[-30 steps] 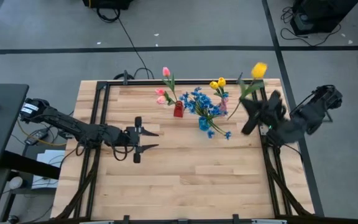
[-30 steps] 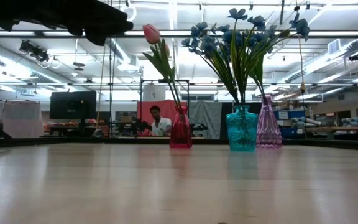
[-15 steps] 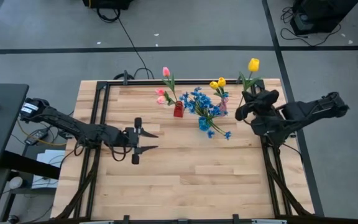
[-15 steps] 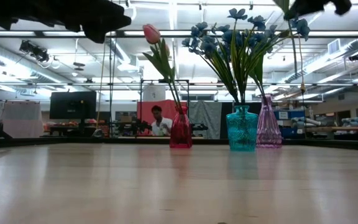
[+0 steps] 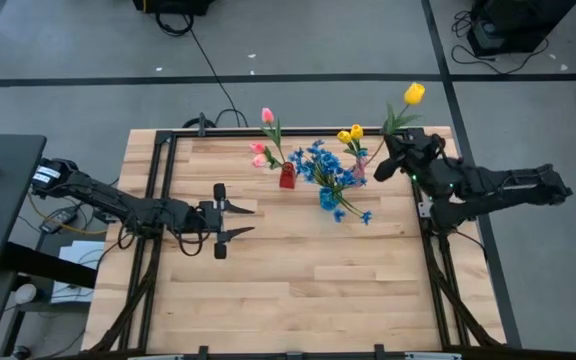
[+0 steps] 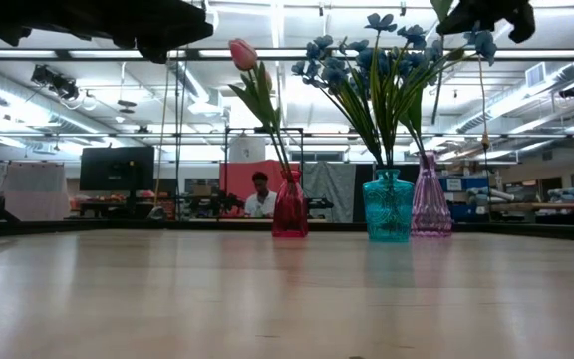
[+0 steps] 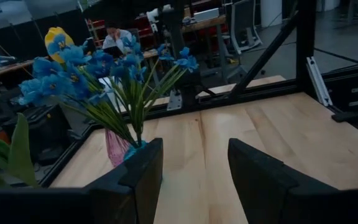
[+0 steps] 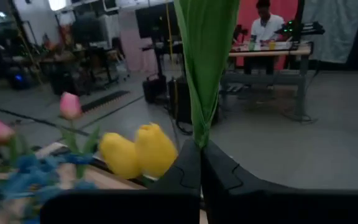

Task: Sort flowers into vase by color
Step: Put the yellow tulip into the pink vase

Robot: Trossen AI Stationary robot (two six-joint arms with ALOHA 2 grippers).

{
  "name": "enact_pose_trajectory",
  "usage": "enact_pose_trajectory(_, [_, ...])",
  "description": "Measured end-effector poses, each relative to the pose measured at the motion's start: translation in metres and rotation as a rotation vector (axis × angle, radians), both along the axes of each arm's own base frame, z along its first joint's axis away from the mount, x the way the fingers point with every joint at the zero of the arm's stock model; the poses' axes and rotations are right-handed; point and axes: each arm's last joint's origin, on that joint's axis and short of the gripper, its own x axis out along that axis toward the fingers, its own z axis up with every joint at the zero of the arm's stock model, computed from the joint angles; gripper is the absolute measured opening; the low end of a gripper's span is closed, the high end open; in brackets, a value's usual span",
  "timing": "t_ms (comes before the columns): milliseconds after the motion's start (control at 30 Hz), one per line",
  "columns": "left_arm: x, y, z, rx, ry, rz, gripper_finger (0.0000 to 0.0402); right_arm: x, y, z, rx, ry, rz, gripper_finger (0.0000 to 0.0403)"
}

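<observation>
Three vases in a row: red vase [image 6: 289, 211] with pink tulips [image 5: 261, 150], teal vase [image 6: 388, 210] with blue blossoms [image 5: 321, 164], purple vase [image 6: 430, 202] with yellow tulips [image 5: 350, 133]; right gripper [image 5: 392, 160] pinching a yellow tulip [image 5: 414, 93], left gripper [image 5: 242, 221] partly open.

High view: overhead, straight down, whole table [image 5: 298, 290] and both arms. Low view: table-top height, level, facing room; three vases [image 6: 391, 205] mid-distance at 12 o'clock. Left wrist view: low over table, facing blue spray [image 7: 98, 68]. Right wrist view: close behind gripped leaf [image 8: 205, 62], facing room. All views share flower cluster.
</observation>
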Motion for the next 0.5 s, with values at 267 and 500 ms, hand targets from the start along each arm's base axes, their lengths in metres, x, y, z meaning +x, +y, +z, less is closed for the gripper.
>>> enact_pose_trajectory(267, [-0.001,0.0,0.001,0.0,0.0,-0.008,0.0188,0.004,-0.025,-0.01,0.015,0.018,-0.006,0.0005])
enact_pose_trajectory(500, [-0.001,0.0,0.001,-0.007,0.003,-0.01,0.0188,0.007,-0.039,-0.022,-0.007,0.033,-0.006,0.0005])
